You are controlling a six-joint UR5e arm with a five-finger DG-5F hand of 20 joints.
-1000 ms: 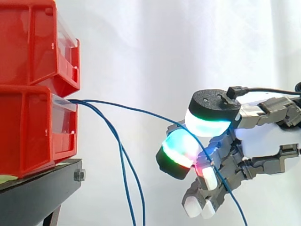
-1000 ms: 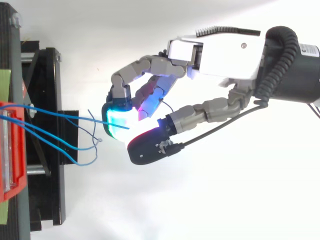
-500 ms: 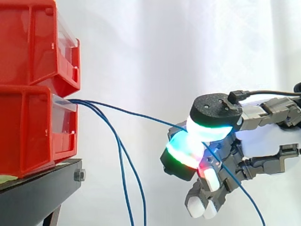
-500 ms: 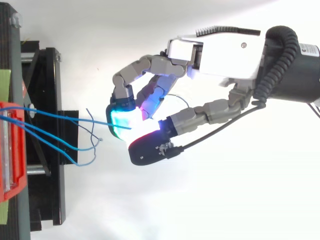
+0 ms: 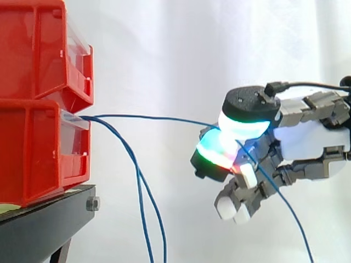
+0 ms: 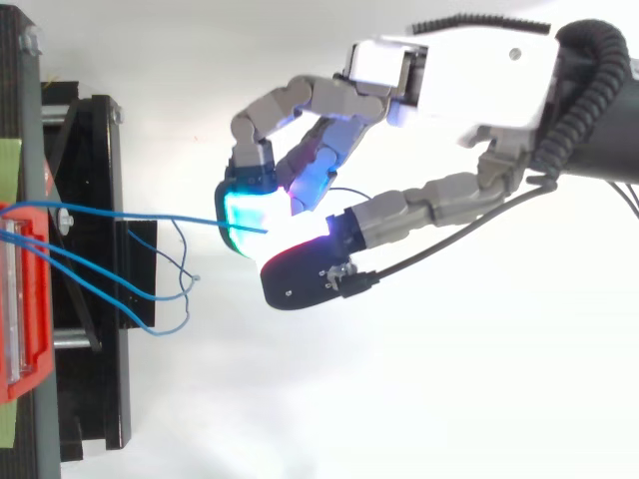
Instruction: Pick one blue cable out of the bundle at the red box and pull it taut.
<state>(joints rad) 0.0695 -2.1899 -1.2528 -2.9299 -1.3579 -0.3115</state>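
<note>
Several thin blue cables come out of the lower red box (image 5: 38, 148) at the left. One blue cable (image 5: 159, 118) runs almost level from the box mouth to my hand (image 5: 296, 139) and is pinched between the glowing thumb pad (image 5: 244, 125) and a glowing fingertip (image 5: 215, 152); its loose tail hangs down to the lower right. In the top view the same cable (image 6: 150, 217) reaches the cyan pad of the hand (image 6: 469, 80). The other blue cables (image 5: 143, 203) droop down from the box.
A second red box (image 5: 44, 49) is stacked on the lower one, both on a black stand (image 5: 49, 213). The white curtain hangs behind. In the top view the stand's black frame (image 6: 100, 269) lies at the left.
The hand has risen and pulled slightly away from the box with the pinched cable, which now runs straighter and nearly level; the other cables still hang slack.
</note>
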